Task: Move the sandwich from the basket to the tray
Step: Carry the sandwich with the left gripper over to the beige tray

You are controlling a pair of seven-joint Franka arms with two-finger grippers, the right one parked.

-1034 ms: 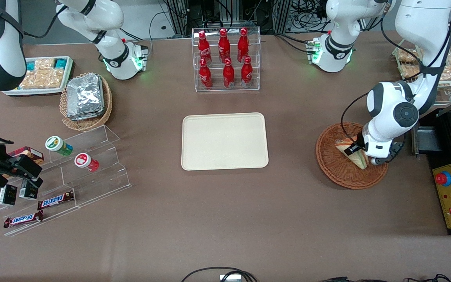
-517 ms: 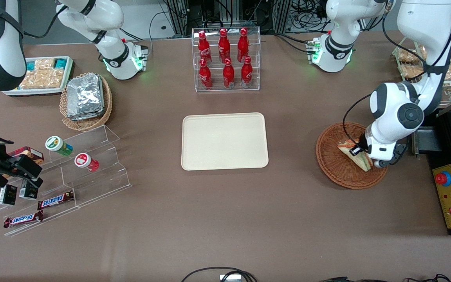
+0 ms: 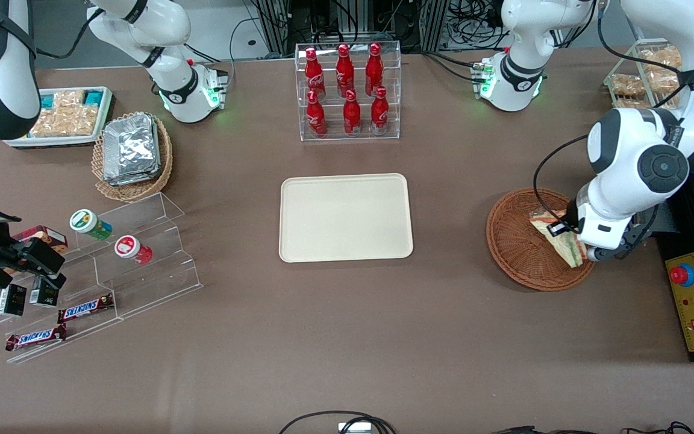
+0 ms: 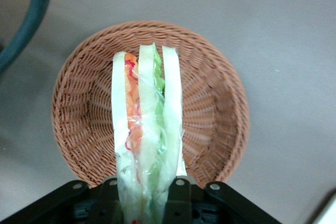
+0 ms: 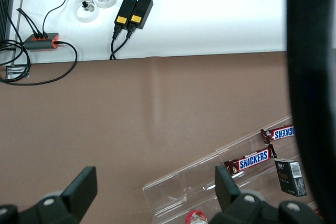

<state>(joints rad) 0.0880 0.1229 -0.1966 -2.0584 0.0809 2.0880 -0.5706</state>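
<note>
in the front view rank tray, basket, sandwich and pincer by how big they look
1. tray
2. basket
3. sandwich, held over the basket

The pincer is mostly hidden under the wrist, so I can't rank it.

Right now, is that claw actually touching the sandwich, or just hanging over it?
Touching. In the left wrist view the gripper is shut on the sandwich, its fingers pressed against both bread sides, above the basket.

Counts: 1 sandwich [image 3: 555, 236], held in the 1 working gripper [image 3: 582, 253] above 1 reddish basket [image 3: 518, 250]; 1 cream tray [image 3: 346, 217]; 6 red bottles [image 3: 347, 90] in 1 clear rack; 1 tan basket [image 3: 136, 187] of foil packets; 2 Snickers bars [image 3: 85, 308]; 2 round cans [image 3: 90, 223].
</note>
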